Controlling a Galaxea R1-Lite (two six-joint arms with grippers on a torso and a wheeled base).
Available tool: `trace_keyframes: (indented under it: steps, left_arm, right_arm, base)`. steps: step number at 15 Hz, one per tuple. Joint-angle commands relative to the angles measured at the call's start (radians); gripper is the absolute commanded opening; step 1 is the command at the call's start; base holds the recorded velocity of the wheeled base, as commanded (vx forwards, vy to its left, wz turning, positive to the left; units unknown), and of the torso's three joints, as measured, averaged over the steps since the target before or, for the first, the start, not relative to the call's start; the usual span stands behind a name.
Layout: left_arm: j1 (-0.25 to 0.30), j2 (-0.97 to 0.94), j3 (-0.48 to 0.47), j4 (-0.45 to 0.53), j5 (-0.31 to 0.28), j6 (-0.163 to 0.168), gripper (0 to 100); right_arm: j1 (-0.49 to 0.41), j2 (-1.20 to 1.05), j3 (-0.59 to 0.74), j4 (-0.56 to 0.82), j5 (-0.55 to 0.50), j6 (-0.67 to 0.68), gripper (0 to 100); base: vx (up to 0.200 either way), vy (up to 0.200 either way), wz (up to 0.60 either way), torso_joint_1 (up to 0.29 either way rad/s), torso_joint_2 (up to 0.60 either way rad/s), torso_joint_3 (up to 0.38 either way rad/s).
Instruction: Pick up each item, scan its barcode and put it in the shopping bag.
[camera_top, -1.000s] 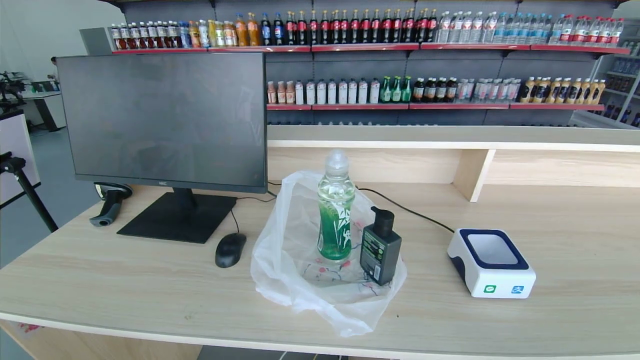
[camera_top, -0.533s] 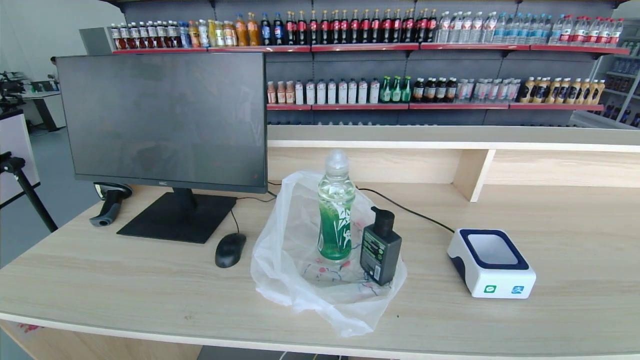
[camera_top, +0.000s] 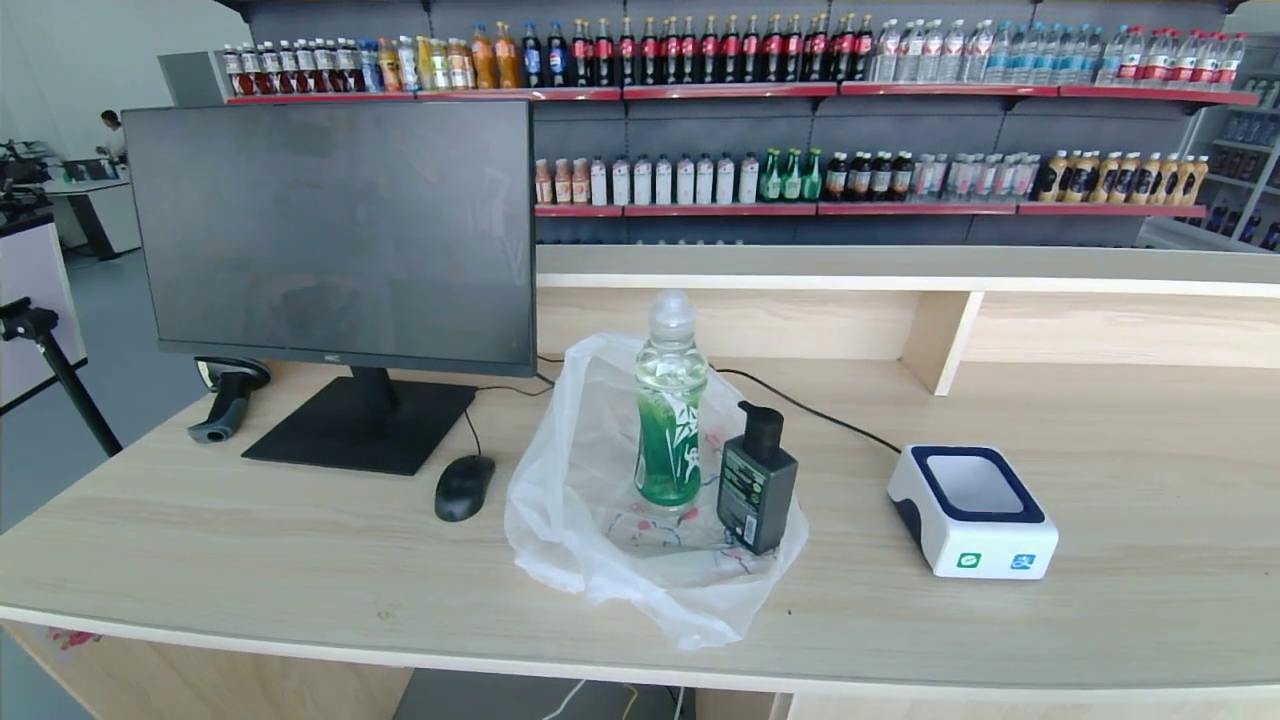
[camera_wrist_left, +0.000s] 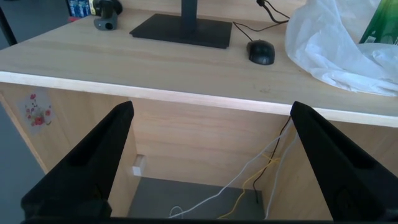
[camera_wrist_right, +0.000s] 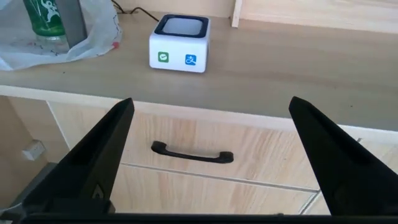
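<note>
Gaping pincers (camera_wrist_left: 210, 104) (camera_wrist_right: 210, 99) (seemingly below) counter edge (camera_wrist_left: 74, 81).

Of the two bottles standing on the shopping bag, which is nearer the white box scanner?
The short dark pump bottle, on the side toward the white box scanner. The taller clear bottle with the green label stands farther off, toward the monitor.

Bare along the counter's (camera_top: 1150, 480) front edge and right end. Blocked mid-counter by the shopping bag (camera_top: 570, 500), with green bottle (camera_top: 668, 430) and pump bottle (camera_top: 757, 490) upright. Barcode scanner (camera_top: 972, 510) near their right; monitor (camera_top: 340, 230) and mouse (camera_top: 464, 487) toward the left rear.
</note>
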Motion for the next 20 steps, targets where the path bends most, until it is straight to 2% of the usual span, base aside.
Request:
trace_keyframes:
  steps: [1,3,5,11,13,20]
  left_arm:
    - [0.0,0.001,-0.001,0.0,0.001,-0.001,100]
    - [0.0,0.001,-0.001,0.0,0.001,-0.001,100]
    - [0.0,0.001,-0.001,0.0,0.001,-0.001,100]
    - [0.0,0.001,0.0,-0.002,0.001,0.001,100]
    - [-0.002,0.001,0.0,0.0,-0.001,0.004,100]
    - [0.0,0.0,-0.001,0.0,-0.001,0.004,100]
  right_arm:
    - [0.0,0.0,0.024,-0.007,-0.001,0.008,100]
    - [0.0,0.0,0.024,-0.01,0.001,0.008,100]
    - [0.0,0.0,0.024,-0.009,0.001,0.012,100]
    - [0.0,0.0,0.024,-0.007,0.001,0.05,100]
    - [0.0,0.0,0.024,-0.007,0.001,0.05,100]
    - [0.0,0.0,0.024,-0.007,0.001,0.05,100]
  base:
    - [-0.2,0.0,0.0,-0.012,0.0,0.002]
    - [-0.2,0.0,0.0,-0.01,0.0,0.009]
    - [0.0,0.0,0.0,0.0,0.0,0.0]
    - [0.0,0.0,-0.6,-0.001,0.0,0.002]
    - [0.0,0.0,0.0,0.0,0.0,0.0]
    - [0.0,-0.2,0.0,0.006,0.0,-0.002]
